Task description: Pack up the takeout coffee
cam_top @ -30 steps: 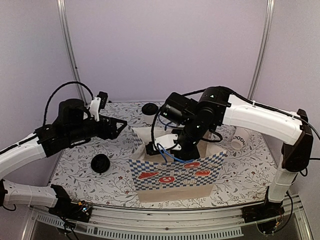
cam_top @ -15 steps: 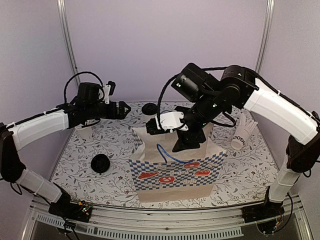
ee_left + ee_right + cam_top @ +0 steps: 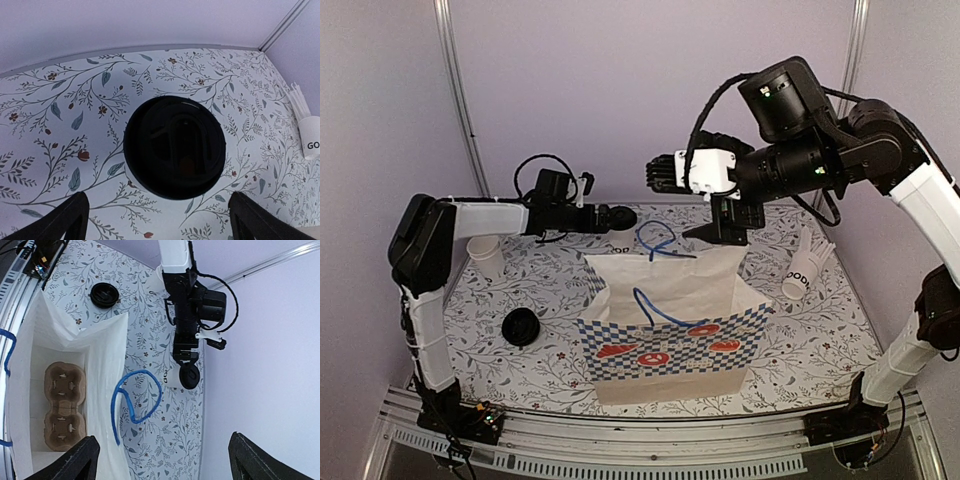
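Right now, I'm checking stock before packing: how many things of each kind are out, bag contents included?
Paper cups: 3 (takeout coffee, plain cup, lettered cup)
Loose black lid: 1
Checkered bag: 1
Cardboard carrier inside the bag: 1
Total: 6

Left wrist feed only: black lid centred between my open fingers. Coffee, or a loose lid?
Observer: Coffee. The right wrist view shows the white side of a cup under that lid.
Operator: Where's the bag from there?
Observer: The bag stands open-mouthed just on the robot's side of the cup.
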### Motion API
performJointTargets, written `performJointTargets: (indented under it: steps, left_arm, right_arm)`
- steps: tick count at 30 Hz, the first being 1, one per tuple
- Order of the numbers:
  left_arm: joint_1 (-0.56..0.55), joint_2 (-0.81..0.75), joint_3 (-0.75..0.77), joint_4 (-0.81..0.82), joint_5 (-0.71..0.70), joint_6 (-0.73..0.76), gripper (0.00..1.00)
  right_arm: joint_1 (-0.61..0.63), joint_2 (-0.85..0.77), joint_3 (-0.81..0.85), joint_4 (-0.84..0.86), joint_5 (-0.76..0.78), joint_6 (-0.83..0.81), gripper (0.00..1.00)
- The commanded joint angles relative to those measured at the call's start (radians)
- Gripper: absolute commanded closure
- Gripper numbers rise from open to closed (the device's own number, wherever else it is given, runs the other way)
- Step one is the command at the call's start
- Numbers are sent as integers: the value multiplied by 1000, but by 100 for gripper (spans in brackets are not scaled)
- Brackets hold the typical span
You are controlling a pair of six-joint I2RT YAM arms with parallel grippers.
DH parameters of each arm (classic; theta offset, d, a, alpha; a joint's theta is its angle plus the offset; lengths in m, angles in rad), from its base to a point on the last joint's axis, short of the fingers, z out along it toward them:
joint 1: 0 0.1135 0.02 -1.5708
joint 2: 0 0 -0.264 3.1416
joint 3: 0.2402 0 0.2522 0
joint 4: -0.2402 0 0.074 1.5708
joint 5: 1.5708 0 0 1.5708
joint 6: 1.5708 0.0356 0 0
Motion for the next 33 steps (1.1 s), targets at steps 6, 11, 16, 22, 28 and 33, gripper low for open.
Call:
performJointTargets:
  steps: [6, 11, 16, 22, 28, 33]
  left_arm:
    - [6, 186, 217, 30, 81, 7, 0]
    - [5, 243, 267, -23, 100, 11, 5]
    - [5, 227, 234, -11, 112, 15, 11]
    - [6, 191, 227, -12, 101, 23, 17]
    - [6, 129, 220, -12, 92, 18, 21]
    - [8, 69, 224, -29, 89, 20, 22]
  right_arm:
    - [-3, -6, -13, 42, 137, 1, 7]
    - [-3, 11, -14, 48, 137, 1, 7]
    - [-27, 11, -12, 67, 134, 1, 8]
    - [-84, 1, -13, 79, 117, 6, 9]
    - [-132, -29, -25, 92, 119, 12, 10]
    - [-162, -57, -51, 74, 64, 32, 10]
